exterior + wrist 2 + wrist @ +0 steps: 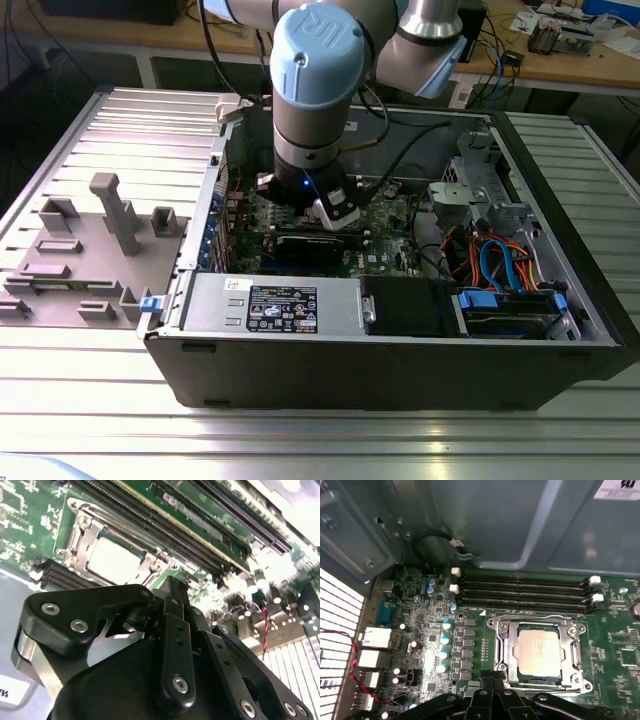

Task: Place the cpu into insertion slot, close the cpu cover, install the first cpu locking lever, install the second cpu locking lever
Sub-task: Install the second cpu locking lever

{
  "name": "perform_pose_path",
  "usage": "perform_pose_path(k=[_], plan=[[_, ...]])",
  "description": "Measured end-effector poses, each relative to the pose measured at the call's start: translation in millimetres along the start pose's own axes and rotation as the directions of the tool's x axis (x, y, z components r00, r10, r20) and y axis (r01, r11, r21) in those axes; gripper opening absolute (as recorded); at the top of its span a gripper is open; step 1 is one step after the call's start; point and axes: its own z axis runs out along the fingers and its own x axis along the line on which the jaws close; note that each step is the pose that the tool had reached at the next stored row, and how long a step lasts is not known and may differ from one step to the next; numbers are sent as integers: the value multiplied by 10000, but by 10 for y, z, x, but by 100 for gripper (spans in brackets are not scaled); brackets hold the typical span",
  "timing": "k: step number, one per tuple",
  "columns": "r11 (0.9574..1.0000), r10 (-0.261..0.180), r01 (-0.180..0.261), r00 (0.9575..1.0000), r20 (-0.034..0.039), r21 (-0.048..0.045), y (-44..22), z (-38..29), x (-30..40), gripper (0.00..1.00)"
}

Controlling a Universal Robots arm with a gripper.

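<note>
Already I see the cpu (538, 653) seated in the insertion slot (506, 675) on the green board (615, 645), the cpu cover (573, 655) lying flat around it. My gripper (491, 689) hangs just beside the slot's edge, fingers pinched together on nothing. The chip looks light, stiff and fragile; I judge only its edges safe to hold, never the contacts underneath.
</note>
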Motion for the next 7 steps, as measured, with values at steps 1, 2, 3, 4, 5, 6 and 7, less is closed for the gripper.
perform_pose_path(k=[1, 2, 3, 4, 5, 6, 7], plan=[[10000, 0, 0, 10000, -1, 0, 7, -20, 0, 11], [10000, 1, -1, 10000, -1, -1, 8, -23, 0, 11], [10000, 1, -1, 10000, -2, -2, 8, -22, 0, 11], [10000, 1, -1, 10000, -3, -2, 8, -23, 0, 11], [10000, 1, -1, 10000, -3, -2, 8, -23, 0, 11], [10000, 0, 0, 10000, -3, -3, 8, -23, 0, 11], [10000, 1, -1, 10000, -3, -3, 8, -23, 0, 11]])
